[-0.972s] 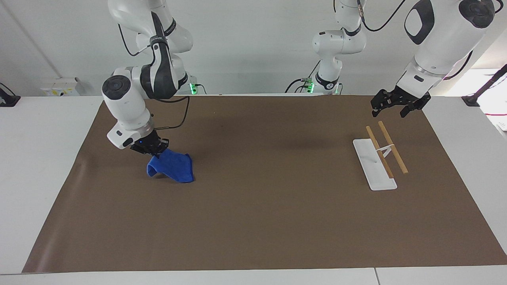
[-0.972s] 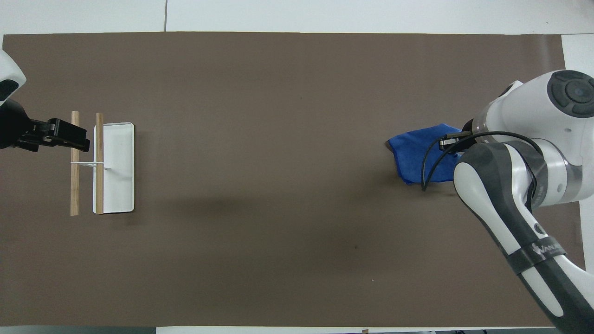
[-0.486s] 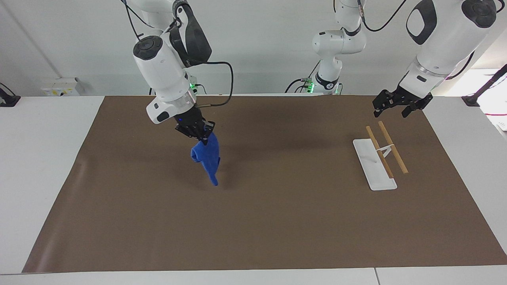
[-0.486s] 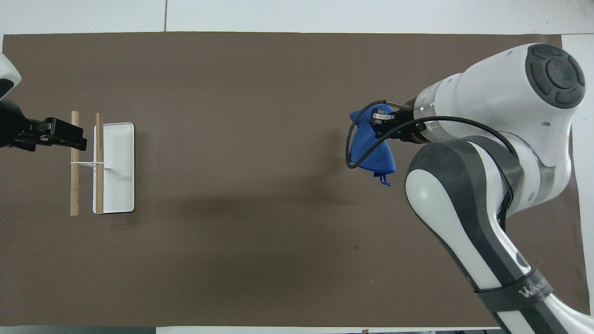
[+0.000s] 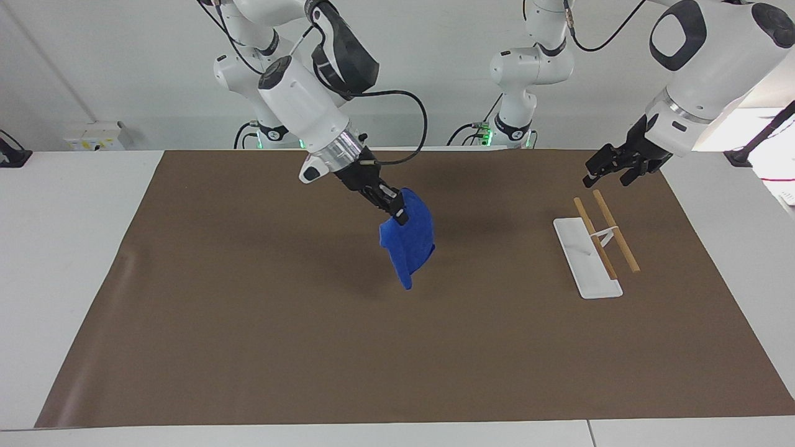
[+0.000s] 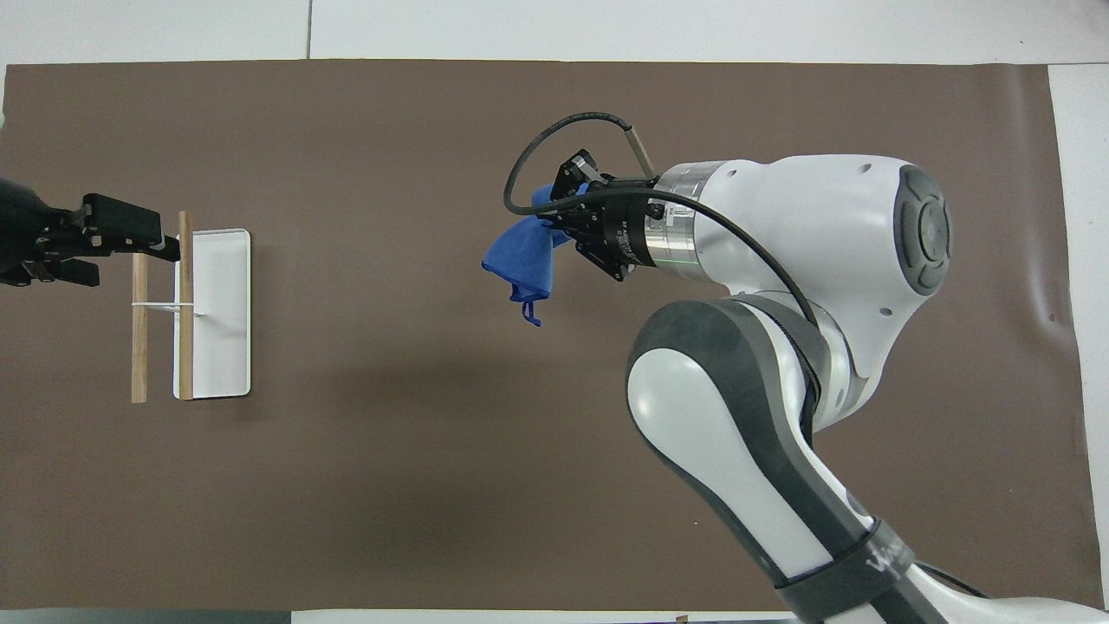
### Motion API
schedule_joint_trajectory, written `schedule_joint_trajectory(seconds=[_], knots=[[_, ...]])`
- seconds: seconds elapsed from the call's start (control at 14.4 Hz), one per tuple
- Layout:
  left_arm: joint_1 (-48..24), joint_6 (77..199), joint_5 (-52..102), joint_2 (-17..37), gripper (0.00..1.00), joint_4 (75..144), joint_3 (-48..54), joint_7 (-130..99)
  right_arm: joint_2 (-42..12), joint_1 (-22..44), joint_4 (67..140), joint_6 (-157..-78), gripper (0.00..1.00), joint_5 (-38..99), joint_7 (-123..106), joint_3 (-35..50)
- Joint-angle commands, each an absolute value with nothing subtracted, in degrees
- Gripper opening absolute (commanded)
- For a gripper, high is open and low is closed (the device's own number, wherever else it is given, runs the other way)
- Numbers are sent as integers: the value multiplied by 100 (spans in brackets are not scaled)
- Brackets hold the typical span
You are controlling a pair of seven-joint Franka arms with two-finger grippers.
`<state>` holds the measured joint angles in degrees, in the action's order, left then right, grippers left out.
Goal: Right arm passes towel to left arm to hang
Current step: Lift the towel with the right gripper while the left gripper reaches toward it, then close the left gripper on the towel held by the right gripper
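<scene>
My right gripper (image 5: 394,210) is shut on one edge of the blue towel (image 5: 408,246) and holds it in the air over the middle of the brown mat (image 5: 248,310). The towel hangs bunched below the fingers, clear of the mat. It also shows in the overhead view (image 6: 520,260), hanging from the right gripper (image 6: 563,215), with its small loop at the lowest corner. My left gripper (image 5: 610,172) is open and empty in the air over the rack (image 5: 587,257); in the overhead view the left gripper (image 6: 113,256) covers part of the wooden bars.
The rack is a white base (image 6: 221,312) with two wooden bars (image 6: 139,347) on a thin stand, at the left arm's end of the mat. My left arm's white base (image 5: 528,68) stands at the table's robot edge. The mat (image 6: 433,477) covers most of the table.
My right arm has lifted the towel off the mat and carried it from its own end to over the middle. My left gripper has shifted only slightly over the rack.
</scene>
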<state>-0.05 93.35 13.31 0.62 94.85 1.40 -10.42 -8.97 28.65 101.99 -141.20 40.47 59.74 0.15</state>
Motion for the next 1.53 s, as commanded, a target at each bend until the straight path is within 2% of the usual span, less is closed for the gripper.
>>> schedule_joint_trajectory(seconds=[0.0, 0.21, 0.35, 0.49, 0.76, 1.25, 1.46], knots=[[26, 9921, 1983, -18, 100, 10009, 158, -1808, -975, 3189, 10108, -14895, 0, 4893, 6625, -9], [-105, 10947, 2750, 9, 100, 10676, 176, -2827, -1010, 3594, 10090, -15581, 0, 5492, 6995, -9], [-368, 11432, 3153, 149, 100, 10863, 176, -3241, -1072, 3761, 9933, -15854, 0, 5860, 7285, -9], [-535, 11880, 3723, 351, 100, 10942, 176, -3610, -1212, 3849, 9634, -15935, 0, 6160, 7513, -9], [-1256, 12945, 4375, 395, 100, 11338, 185, -4260, -1283, 4068, 9466, -16135, 0, 6179, 7761, 62], [-1195, 12622, 4781, 194, 100, 11250, 167, -4904, -1318, 4148, 9439, -16312, 0, 6161, 7901, 70], [-906, 12148, 4781, 27, 100, 11259, 158, -4913, -1318, 4148, 9448, -16312, 0, 6161, 7901, 70]])
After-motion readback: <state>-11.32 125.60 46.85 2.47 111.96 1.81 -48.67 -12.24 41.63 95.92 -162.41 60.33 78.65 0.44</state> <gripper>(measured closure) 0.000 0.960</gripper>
